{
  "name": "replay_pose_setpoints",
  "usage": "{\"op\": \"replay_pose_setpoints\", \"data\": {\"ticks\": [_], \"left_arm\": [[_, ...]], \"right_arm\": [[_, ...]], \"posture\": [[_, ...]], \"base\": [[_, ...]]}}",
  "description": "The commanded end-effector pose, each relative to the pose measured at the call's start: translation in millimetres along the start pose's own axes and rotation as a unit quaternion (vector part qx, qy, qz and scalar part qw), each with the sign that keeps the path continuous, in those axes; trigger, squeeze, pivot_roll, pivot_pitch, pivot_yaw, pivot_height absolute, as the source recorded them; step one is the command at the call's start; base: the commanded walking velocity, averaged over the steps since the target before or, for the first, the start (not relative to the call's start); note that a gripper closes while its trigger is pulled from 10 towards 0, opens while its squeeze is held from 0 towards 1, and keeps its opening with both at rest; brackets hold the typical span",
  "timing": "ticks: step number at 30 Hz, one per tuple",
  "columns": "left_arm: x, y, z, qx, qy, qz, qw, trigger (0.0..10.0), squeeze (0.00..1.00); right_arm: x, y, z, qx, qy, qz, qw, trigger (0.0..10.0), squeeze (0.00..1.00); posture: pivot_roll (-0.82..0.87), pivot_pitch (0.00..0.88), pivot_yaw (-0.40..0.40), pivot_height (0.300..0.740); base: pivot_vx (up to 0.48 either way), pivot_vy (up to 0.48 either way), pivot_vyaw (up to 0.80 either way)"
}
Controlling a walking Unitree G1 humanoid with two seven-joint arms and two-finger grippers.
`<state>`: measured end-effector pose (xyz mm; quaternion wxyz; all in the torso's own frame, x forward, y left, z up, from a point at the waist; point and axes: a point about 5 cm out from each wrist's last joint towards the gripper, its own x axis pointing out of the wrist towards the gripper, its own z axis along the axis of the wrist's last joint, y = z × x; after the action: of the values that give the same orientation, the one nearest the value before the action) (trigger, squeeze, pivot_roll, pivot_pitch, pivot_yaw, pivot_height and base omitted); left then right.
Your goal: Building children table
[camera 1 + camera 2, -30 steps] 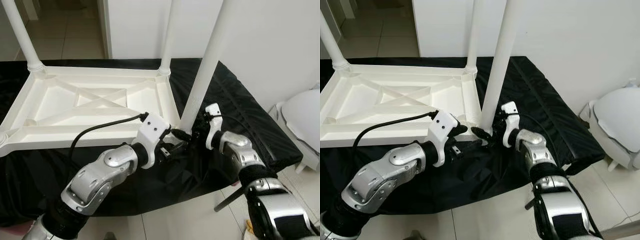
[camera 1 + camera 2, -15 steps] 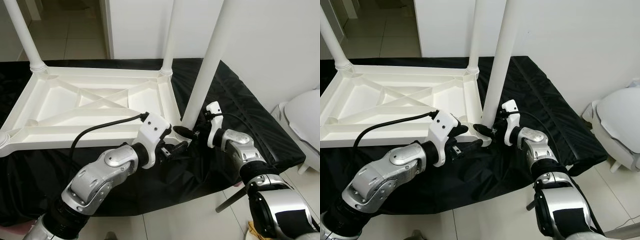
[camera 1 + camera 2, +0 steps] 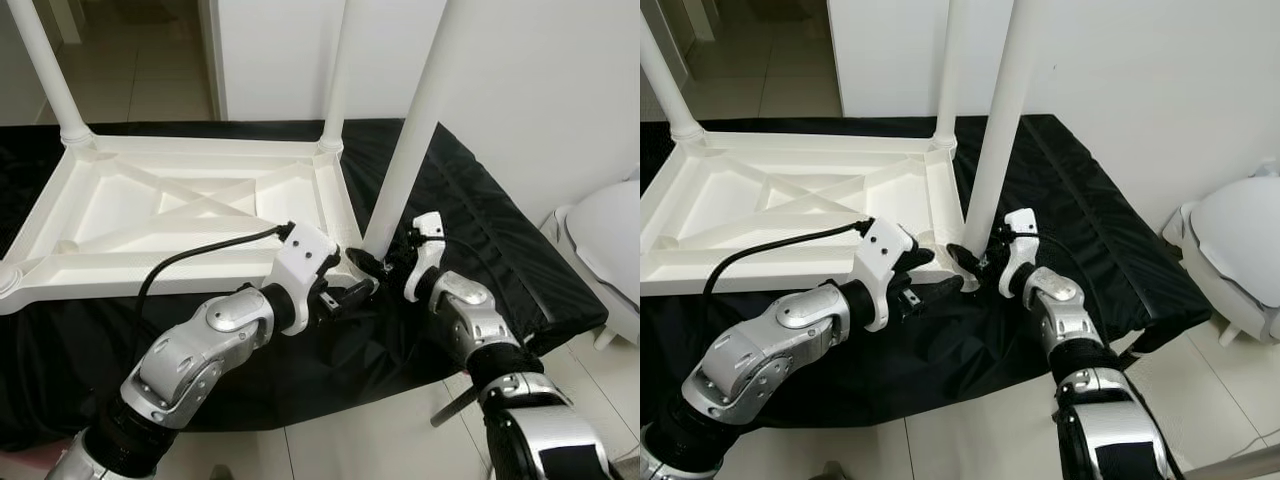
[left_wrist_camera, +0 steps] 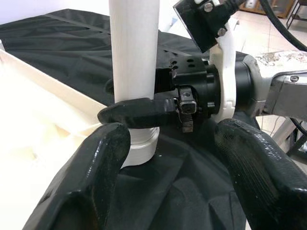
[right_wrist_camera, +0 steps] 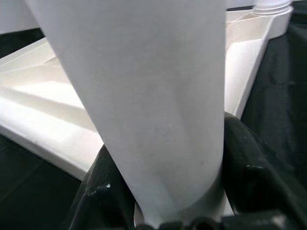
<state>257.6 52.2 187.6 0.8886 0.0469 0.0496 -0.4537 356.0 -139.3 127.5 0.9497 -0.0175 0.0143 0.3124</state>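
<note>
Even, bright indoor light fills both head views, which are sharp throughout, with soft highlights on the silver arm shells and faint sheen on the black cloth point(image 3: 470, 190). The white table leg point(image 5: 144, 96) in the right wrist view is very close, soft and nearly featureless. In the left wrist view the near black fingers point(image 4: 103, 163) are fairly sharp, with their ridges showing.

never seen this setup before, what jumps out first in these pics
A white table frame lies upside down on a black cloth, its legs pointing up. At its near right corner the right tool is shut around the foot of one white leg. The left tool sits open just in front of that same joint.
</note>
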Motion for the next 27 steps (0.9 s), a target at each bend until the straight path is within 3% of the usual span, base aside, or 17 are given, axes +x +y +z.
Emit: {"op": "replay_pose_setpoints", "data": {"ticks": [1, 6, 9, 11, 12, 15, 27], "left_arm": [[-0.1, -5.6, -1.4, -0.003, 0.006, -0.054, 0.998, 10.0, 0.0], [-0.3, -5.6, -1.6, -0.004, 0.006, -0.054, 0.999, 10.0, 0.0], [-0.3, -5.6, -1.6, -0.004, 0.006, -0.054, 0.999, 10.0, 0.0], [-0.4, -5.3, -1.9, -0.004, 0.007, -0.054, 0.999, 10.0, 0.0], [-0.4, -5.3, -1.9, -0.004, 0.007, -0.054, 0.999, 10.0, 0.0], [0.1, -5.9, -2.0, -0.005, 0.006, -0.055, 0.998, 10.0, 0.0], [1.4, -6.0, -1.4, -0.008, 0.005, -0.056, 0.998, 10.0, 0.0]], "right_arm": [[-8.5, -5.3, -17.8, 0.031, 0.035, -0.043, 0.998, 0.0, 0.0], [-9.4, 2.3, -18.7, 0.062, 0.029, -0.134, 0.989, 0.0, 0.0], [-9.4, 2.3, -18.7, 0.062, 0.029, -0.134, 0.989, 0.0, 0.0], [-7.9, 14.1, -15.4, 0.072, 0.014, -0.222, 0.972, 0.0, 0.0], [-7.9, 14.1, -15.4, 0.072, 0.014, -0.222, 0.972, 0.0, 0.0], [-6.3, 32.7, -12.2, 0.087, 0.003, -0.311, 0.946, 0.0, 0.0], [-3.5, 56.5, -8.0, 0.105, 0.024, -0.299, 0.948, 0.0, 0.0]], "posture": [[0.0, 0.04, -0.057, 0.74], [0.0, 0.037, -0.059, 0.74], [0.0, 0.037, -0.059, 0.74], [-0.01, 0.035, -0.061, 0.74], [-0.01, 0.035, -0.061, 0.74], [-0.01, 0.036, -0.062, 0.74], [-0.01, 0.035, -0.066, 0.74]], "base": [[0.0, 0.0, 0.0], [0.0, 0.0, 0.0], [0.0, 0.0, 0.0], [0.0, 0.0, 0.0], [0.0, 0.0, 0.0], [0.0, 0.0, 0.0], [0.0, 0.0, 0.0]]}}
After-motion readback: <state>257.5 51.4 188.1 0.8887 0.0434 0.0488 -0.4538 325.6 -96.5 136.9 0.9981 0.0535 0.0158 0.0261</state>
